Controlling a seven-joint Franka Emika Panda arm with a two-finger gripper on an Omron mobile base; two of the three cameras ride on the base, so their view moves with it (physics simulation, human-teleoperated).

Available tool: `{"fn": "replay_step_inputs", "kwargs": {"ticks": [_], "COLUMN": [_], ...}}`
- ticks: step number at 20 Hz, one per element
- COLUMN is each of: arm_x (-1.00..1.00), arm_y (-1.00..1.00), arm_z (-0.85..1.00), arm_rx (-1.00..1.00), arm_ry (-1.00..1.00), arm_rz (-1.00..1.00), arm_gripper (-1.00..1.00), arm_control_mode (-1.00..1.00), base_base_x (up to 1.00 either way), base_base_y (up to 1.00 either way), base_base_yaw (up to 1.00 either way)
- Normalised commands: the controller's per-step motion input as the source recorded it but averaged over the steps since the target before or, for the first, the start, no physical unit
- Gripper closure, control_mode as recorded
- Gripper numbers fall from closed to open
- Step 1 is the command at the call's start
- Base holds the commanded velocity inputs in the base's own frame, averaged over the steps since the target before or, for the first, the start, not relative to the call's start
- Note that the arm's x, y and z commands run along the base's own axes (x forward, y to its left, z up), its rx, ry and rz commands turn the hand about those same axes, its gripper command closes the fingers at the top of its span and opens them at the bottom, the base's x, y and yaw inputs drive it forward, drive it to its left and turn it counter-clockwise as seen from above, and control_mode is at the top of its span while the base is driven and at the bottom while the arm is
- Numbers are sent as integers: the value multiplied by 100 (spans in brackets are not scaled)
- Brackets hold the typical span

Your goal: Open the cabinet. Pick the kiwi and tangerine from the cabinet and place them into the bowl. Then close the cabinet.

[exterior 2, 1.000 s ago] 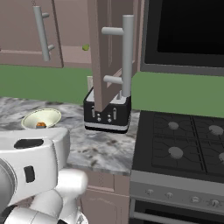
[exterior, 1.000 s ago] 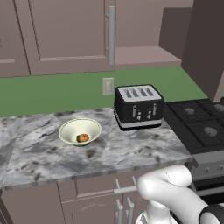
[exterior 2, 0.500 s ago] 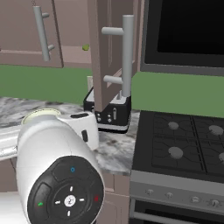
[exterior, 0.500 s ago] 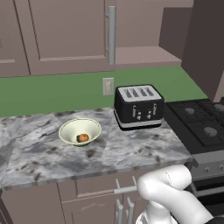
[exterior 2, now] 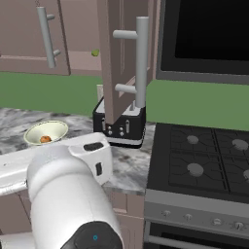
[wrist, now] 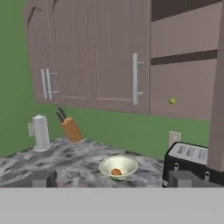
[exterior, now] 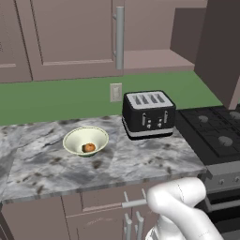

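Above counter, cabinet [exterior: 70, 37] handle [exterior: 119, 37] vertical

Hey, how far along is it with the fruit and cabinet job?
Done: the cabinet has its right door swung open, and one orange fruit, apparently the tangerine, lies in the bowl. In hand: nothing; the tool is open and empty, facing the bowl. Left: the kiwi, which I can spot in the open cabinet, then closing the door.

Tangerine [exterior: 88, 148] in bowl [exterior: 75, 137], toaster [exterior: 148, 114] right.
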Motion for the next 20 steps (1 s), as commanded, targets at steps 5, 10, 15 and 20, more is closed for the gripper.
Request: {"fn": "replay_step_inputs", "kwargs": {"ticks": [5,10,15,20], "arm_x": [4,19,36,61], "arm_y": [-43,-34,-4,1], "arm_z": [0,0,0,-2], "arm_rx": [26,34,24,11], "arm_ry": [-2,0,0,0], "arm_rz": [6,6,3,0], "arm_gripper": [-100,-100,-100,-100], "arm_control_mode": [-100,-100,-100,-100], "base_base_x": [0,0,0,0], "base_base_y": [0,0,0,0], "base_base_yaw": [0,0,0,0]}}
